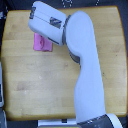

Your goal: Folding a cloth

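A small pink-magenta cloth [41, 44] lies on the wooden tabletop [35, 80] toward the exterior view's upper left. Only part of it shows; its upper and right parts are hidden under the white wrist of my arm [80, 60]. The arm reaches in from the bottom right and bends over the cloth. My gripper sits under the white wrist housing [46, 21] and its fingers do not show, so I cannot see whether they hold the cloth.
The wooden table fills most of the view, with rounded corners and dark floor beyond its edges. A light-coloured object [2, 97] sits at the exterior view's left edge, beside the table.
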Available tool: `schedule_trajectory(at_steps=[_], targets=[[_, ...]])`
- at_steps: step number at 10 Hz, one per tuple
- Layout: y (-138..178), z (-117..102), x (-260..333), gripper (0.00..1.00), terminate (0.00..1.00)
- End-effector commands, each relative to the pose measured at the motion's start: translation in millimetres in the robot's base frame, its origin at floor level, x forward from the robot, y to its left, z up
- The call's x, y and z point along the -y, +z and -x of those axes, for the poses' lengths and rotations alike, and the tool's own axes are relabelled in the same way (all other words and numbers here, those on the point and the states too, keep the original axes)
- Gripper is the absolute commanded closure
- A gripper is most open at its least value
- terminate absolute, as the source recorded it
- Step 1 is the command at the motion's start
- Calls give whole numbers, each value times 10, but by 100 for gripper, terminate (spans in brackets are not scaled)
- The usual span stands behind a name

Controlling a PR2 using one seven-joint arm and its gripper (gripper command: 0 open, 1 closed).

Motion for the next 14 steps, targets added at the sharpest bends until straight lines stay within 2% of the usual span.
schedule_trajectory(at_steps=[1, 2, 3, 7, 12, 13, 14], targets=[[-396, 131, -310, 100, 0], [-407, 154, -312, 100, 0], [-434, 17, -440, 100, 0], [-386, -58, -563, 100, 0], [-451, -19, -557, 100, 0], [-457, -25, -567, 0, 0], [-471, -22, -581, 0, 0]])
